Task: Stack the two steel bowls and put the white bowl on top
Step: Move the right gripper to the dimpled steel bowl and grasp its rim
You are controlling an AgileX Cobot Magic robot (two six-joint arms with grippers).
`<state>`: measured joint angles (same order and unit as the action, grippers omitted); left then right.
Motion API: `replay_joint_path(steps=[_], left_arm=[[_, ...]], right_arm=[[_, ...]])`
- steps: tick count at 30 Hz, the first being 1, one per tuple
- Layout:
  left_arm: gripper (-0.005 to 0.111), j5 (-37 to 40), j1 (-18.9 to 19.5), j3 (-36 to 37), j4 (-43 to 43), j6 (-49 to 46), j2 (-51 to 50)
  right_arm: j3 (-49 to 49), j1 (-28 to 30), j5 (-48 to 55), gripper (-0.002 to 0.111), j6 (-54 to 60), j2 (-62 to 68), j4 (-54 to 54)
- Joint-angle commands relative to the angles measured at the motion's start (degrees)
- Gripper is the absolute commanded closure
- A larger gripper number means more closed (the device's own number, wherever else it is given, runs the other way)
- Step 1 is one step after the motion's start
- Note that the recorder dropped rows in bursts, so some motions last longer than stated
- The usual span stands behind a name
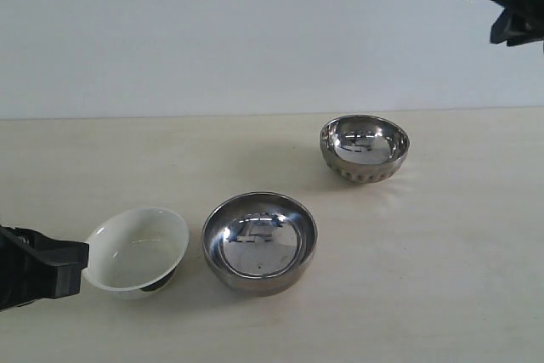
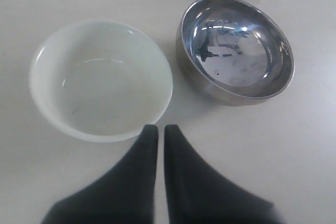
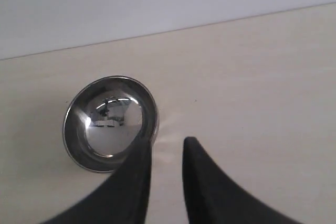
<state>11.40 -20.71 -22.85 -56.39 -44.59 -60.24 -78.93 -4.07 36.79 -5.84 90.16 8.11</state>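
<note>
The white bowl (image 1: 136,250) sits at the front left of the table and looks tilted, its dark foot showing underneath. Just right of it, without touching, stands the plain steel bowl (image 1: 259,240). The patterned steel bowl (image 1: 364,148) stands alone farther back on the right. My left gripper (image 2: 157,128) is shut with nothing between its fingers, its tips just outside the rim of the white bowl (image 2: 100,80). My right gripper (image 3: 167,141) hangs open high above the table, with the patterned bowl (image 3: 110,121) below and beside it.
The pale wooden table (image 1: 442,278) runs back to a plain white wall (image 1: 255,31). The black right arm (image 1: 514,2) shows at the top right corner of the exterior view.
</note>
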Motion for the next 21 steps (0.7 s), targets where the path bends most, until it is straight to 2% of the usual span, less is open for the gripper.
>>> replay_joint_path(steps=[1, 11, 17, 21], left_arm=[[0.103, -0.74, -0.03, 0.29, -0.32, -0.42, -0.53], [0.103, -4.61, -0.03, 0.29, -0.32, -1.28, -5.33], [0.103, -5.65, -0.03, 0.29, -0.32, -1.28, -6.13], [0.103, -6.12, -0.03, 0.29, -0.32, -1.28, -6.14]], right_arm=[[-3.18, 0.11, -1.94, 0.064, 1.5, 7.93, 3.23], [-11.34, -1.76, -1.26, 0.061, 2.98, 25.54, 4.06], [-17.16, -4.9, -1.4, 0.061, 3.71, 31.14, 5.17], [-18.42, -5.02, -1.52, 0.061, 2.87, 33.51, 4.9]])
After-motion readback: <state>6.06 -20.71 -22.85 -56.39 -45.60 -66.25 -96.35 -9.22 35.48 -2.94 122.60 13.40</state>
